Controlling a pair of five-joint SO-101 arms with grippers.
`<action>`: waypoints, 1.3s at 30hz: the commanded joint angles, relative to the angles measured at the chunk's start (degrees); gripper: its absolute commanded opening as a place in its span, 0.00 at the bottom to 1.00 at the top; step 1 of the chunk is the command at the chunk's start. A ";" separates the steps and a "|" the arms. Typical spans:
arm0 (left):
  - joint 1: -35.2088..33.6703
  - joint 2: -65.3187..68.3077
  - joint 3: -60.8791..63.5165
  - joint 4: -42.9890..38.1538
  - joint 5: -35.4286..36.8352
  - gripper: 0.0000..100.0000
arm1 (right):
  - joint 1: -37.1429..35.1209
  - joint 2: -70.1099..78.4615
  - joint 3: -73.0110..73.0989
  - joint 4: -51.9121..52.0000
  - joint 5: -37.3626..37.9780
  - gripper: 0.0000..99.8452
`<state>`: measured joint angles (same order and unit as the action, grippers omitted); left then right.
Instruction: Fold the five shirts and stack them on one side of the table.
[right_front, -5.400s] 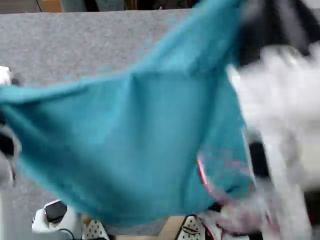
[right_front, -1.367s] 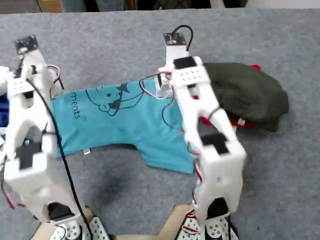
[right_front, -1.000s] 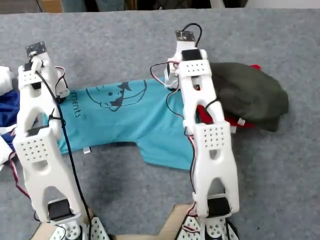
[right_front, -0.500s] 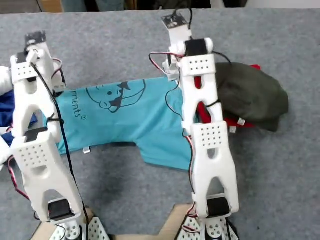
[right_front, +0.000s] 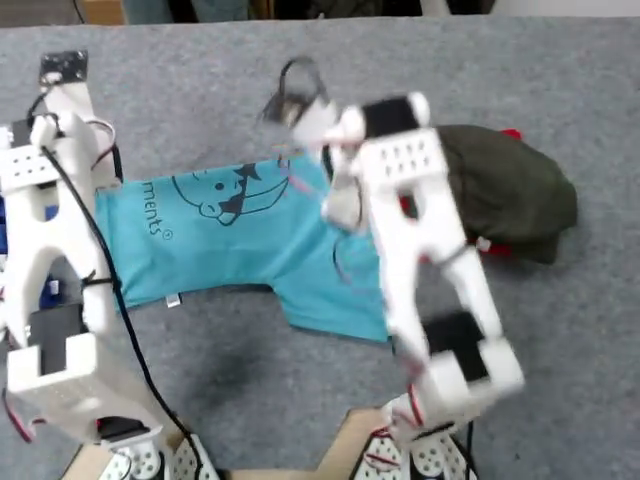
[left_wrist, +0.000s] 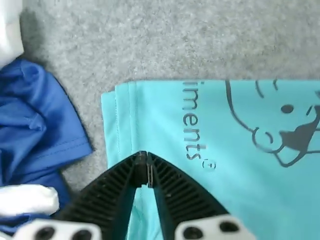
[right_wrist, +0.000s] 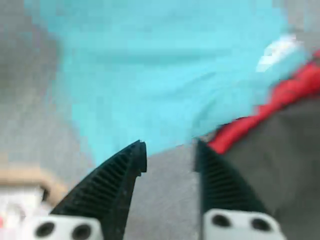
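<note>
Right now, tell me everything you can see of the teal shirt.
The teal shirt lies flat on the grey table, folded in half lengthwise, looking like knit cotton. A dark cartoon drawing and lettering face up. One end has a double-stitched hem, with the shut left gripper over it; one sleeve points toward the arm bases. A white tag shows at its near edge. Its other end meets a red garment, below the open right gripper.

High view: right arm (right_front: 420, 230) blurred, covers right end of teal shirt (right_front: 230, 250). Red shirt (right_front: 511, 134) mostly buried under dark green shirt (right_front: 500, 190). Left wrist view: blue shirt (left_wrist: 35, 120) and white cloth (left_wrist: 10, 25) cut by edge; teal shirt's print runs off frame. Right wrist view: teal shirt's edge blurred, hem untraceable.
</note>
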<state>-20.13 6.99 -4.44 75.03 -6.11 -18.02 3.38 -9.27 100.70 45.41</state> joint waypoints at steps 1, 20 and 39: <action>0.40 -4.48 6.55 -3.78 -0.79 0.03 | -4.75 -16.75 19.74 -1.58 4.31 0.24; 6.55 3.87 17.01 -16.26 9.67 0.03 | -10.20 -12.97 62.64 -36.92 5.01 0.23; 6.73 4.04 27.47 -25.58 10.11 0.03 | -0.18 -6.29 55.78 -45.36 5.01 0.01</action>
<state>-13.63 12.44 21.76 51.21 3.47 -19.34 -4.62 49.01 55.34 49.98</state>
